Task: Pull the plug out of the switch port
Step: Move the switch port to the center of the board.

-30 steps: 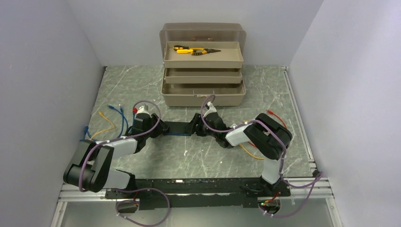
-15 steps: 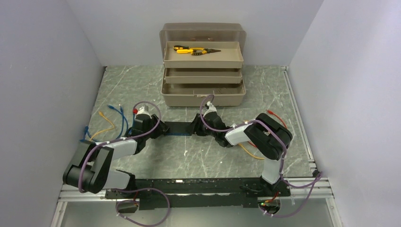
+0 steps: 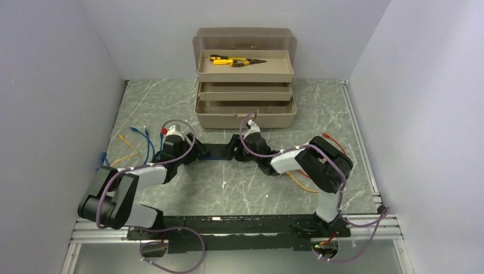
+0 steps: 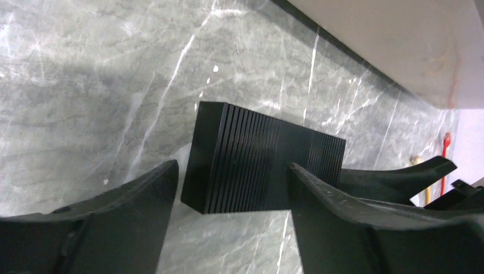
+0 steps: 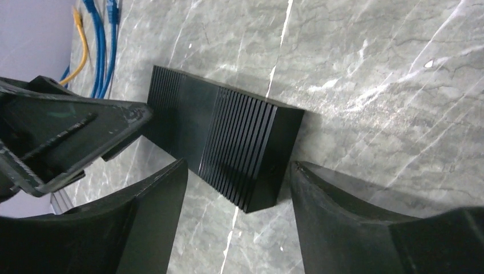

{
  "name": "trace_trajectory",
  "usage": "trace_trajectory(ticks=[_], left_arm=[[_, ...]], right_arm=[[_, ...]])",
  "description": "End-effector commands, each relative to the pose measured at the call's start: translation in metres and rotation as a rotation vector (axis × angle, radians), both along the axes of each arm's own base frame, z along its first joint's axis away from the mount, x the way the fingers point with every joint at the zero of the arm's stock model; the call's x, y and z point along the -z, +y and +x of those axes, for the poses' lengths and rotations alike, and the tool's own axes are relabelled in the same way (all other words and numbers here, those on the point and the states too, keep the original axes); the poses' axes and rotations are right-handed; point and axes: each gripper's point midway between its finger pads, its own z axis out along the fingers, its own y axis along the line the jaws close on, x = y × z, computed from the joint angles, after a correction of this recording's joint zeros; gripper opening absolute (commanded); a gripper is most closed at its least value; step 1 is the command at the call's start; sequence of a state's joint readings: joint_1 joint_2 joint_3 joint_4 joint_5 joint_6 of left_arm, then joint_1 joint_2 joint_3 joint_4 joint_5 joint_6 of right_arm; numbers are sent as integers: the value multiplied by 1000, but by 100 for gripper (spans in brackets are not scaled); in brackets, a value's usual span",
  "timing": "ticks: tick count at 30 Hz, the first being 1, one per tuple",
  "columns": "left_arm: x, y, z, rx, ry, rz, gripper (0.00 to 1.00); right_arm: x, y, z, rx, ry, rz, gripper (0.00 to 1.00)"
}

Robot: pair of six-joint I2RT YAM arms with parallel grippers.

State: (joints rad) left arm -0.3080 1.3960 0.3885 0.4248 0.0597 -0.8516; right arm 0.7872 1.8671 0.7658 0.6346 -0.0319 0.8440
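Note:
The switch (image 3: 216, 153) is a flat black ribbed box lying on the marble table between my two grippers. In the left wrist view, one end of the switch (image 4: 257, 165) sits between the spread fingers of my left gripper (image 4: 233, 168), which is open. In the right wrist view, my right gripper (image 5: 240, 165) is open as well and straddles the other end of the switch (image 5: 228, 131). From above, the left gripper (image 3: 201, 152) and right gripper (image 3: 231, 149) face each other across the box. A thin blue line runs along the switch's near edge. The plug is hidden.
A beige toolbox (image 3: 245, 108) stands just behind the switch, with its trays stepped open and yellow pliers (image 3: 237, 60) in the top one. Blue and yellow cables (image 3: 140, 142) lie at the left. Red and yellow cables (image 3: 334, 142) lie by the right arm. Walls close in both sides.
Both grippers have spread their jaws wider around the ends of the switch. Both arms have nudged slightly toward the toolbox.

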Motion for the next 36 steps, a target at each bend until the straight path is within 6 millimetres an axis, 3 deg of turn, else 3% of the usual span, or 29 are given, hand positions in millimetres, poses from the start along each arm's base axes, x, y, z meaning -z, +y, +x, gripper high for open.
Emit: trace_trajectory(ticks=[1, 6, 11, 15, 18, 21, 24, 29, 31, 36], left_arm=[[-11, 5, -4, 0, -6, 36, 82], [-48, 11, -6, -28, -81, 29, 97], [-94, 21, -18, -58, -185, 20, 99], [-123, 11, -41, -26, -245, -12, 98], [-137, -15, -64, 49, -279, -14, 97], [-140, -51, -90, 155, -276, -15, 96], [-133, -88, -112, 275, -244, 5, 95], [-113, -131, -132, 418, -211, 59, 95], [-107, -144, -139, 473, -197, 30, 94], [-96, -158, -149, 525, -171, -2, 93]], right_arm=[[3, -16, -11, -2, 3, -75, 72], [-27, -28, -13, 14, -52, -75, 79], [-78, -54, -27, 23, -135, -100, 80], [-103, -109, -37, 111, -187, -172, 81], [-105, -161, -42, 218, -197, -199, 80], [-86, -208, -46, 332, -153, -264, 80], [-68, -238, -49, 420, -108, -276, 78], [-36, -264, -45, 507, -33, -255, 76], [-34, -269, -39, 517, -18, -257, 74], [-24, -281, -27, 563, 46, -279, 74]])
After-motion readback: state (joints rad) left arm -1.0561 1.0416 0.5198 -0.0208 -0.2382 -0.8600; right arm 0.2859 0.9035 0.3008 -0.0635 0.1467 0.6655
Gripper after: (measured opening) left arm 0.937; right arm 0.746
